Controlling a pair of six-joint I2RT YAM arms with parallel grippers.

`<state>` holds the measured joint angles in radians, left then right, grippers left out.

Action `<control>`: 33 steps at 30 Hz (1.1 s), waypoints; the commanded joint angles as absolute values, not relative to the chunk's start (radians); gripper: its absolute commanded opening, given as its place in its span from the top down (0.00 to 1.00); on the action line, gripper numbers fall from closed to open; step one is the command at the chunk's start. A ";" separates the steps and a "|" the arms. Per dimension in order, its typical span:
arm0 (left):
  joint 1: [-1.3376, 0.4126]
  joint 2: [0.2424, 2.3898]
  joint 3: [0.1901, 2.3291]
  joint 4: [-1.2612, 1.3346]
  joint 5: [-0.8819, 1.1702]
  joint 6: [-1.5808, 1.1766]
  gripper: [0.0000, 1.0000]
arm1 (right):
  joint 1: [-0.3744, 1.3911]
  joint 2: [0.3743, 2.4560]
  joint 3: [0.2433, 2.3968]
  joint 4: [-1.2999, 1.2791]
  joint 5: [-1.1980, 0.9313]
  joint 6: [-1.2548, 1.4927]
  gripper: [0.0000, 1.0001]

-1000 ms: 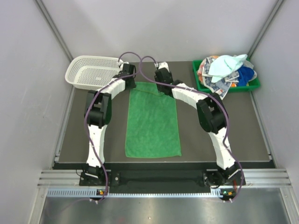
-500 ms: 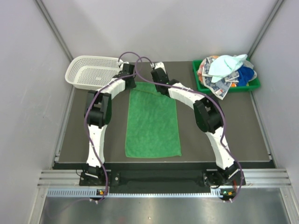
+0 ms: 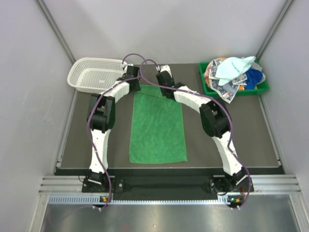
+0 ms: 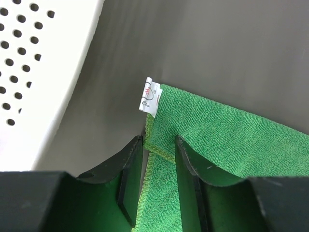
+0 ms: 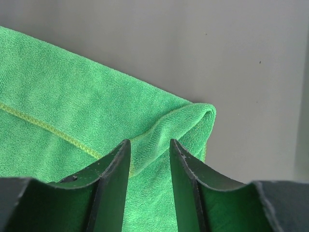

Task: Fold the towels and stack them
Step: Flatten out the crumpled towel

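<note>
The dark table [image 3: 251, 140] is taking up the middle of the overhead view, and the green towel [image 3: 158, 128] is lying spread flat along its centre, long side running from the top of the frame toward the bottom. The first fold is just getting under way: both arms are reaching to the towel's top edge. The left gripper [image 4: 158, 145] is holding its jaws open around the upper-left corner, and the right gripper [image 5: 149, 145] is open at a raised ridge of cloth at the upper-right corner. To my eye the next move is calling for both corners to be lifted together and carried down toward the bottom edge, kept level so the halves are meeting squarely. The white basket [image 3: 77, 72] is sitting at the upper left, just beside the left gripper, and could be getting in the way of a wide swing. At the upper right, well apart, the green tray [image 3: 241, 91] is holding the pile of other towels [image 3: 234, 72], waiting unfolded. A small white label [image 4: 151, 96] is sticking up at the left corner.
</note>
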<state>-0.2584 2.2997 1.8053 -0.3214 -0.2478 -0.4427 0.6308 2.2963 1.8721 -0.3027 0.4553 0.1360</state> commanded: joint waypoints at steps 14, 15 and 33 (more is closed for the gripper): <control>-0.255 2.218 1.822 -0.255 -0.251 -0.426 0.58 | 0.637 2.312 1.844 -0.284 0.448 0.184 0.61; -0.255 2.221 1.824 -0.255 -0.253 -0.426 0.58 | 0.637 2.315 1.844 -0.285 0.448 0.184 0.61; -0.255 2.260 1.833 -0.267 -0.291 -0.434 0.69 | 0.618 2.287 1.792 -0.259 0.417 0.225 0.81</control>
<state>-0.2584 2.2925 1.8053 -0.2981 -0.2710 -0.4393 0.6254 2.3074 1.7988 -0.2970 0.4381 0.1963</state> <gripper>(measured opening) 0.324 0.198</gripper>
